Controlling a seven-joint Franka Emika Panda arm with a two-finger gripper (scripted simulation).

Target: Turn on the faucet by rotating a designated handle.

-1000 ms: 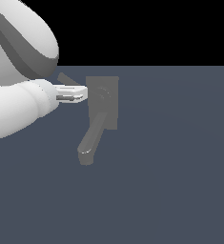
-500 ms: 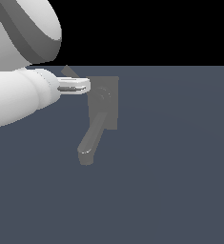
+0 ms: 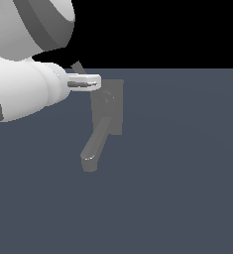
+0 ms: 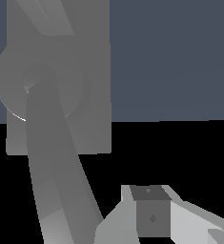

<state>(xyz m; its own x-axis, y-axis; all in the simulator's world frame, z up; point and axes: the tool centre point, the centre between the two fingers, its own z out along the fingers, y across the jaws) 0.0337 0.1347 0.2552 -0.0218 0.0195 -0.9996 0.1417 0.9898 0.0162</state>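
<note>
The matte grey faucet (image 3: 114,113) lies on the dark floor, its thick curved spout (image 3: 93,149) running toward the exterior view's lower left. The round hub (image 3: 107,99) sits on the back plate. The thin handle (image 3: 79,66) sticks out up and to the exterior view's left; its lower part is hidden behind my gripper (image 3: 98,82). The gripper's fingers look closed and empty, lying across the handle line just beside the hub. In the wrist view I see the plate (image 4: 92,57), the hub (image 4: 70,90), the spout (image 4: 56,171), the handle (image 4: 49,16) and one finger (image 4: 151,217).
The white arm (image 3: 24,89) fills the exterior view's upper left. The flat dark grey floor (image 3: 187,173) extends around the faucet, with black background above its far edge.
My gripper has risen and moved a little toward the exterior view's right, from beside the plate's middle to its top corner. The faucet's handle has turned, its tip moving up and to the exterior view's right.
</note>
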